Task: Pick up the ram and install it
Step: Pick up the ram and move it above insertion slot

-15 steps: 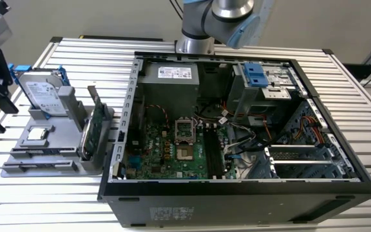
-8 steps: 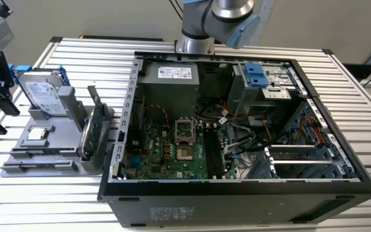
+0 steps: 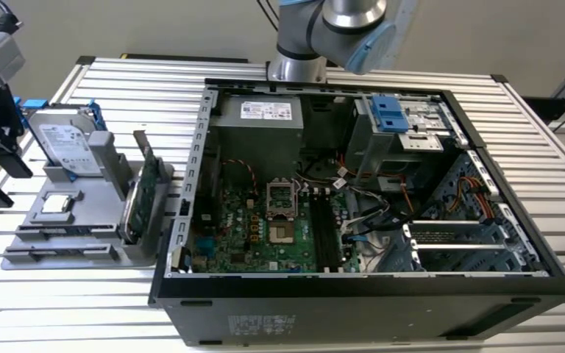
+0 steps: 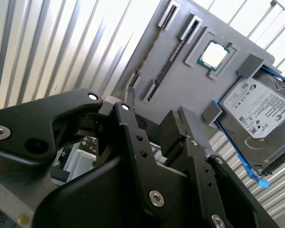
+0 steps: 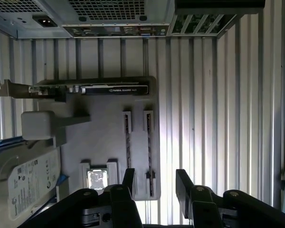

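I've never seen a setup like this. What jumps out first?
An opened computer case lies on the slatted table, green motherboard exposed. At the exterior view's left, a grey holder carries a hard drive and an upright green card. The black gripper hangs open above that holder, empty.

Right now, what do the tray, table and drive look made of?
Tray: flat matte grey with moulded-looking pockets and slots, so probably plastic, possibly printed.
Table: ribbed silver slats with a bright sheen; they look like extruded aluminium.
Drive: dull silvery casing around a white paper-like label, so likely a cast metal body.
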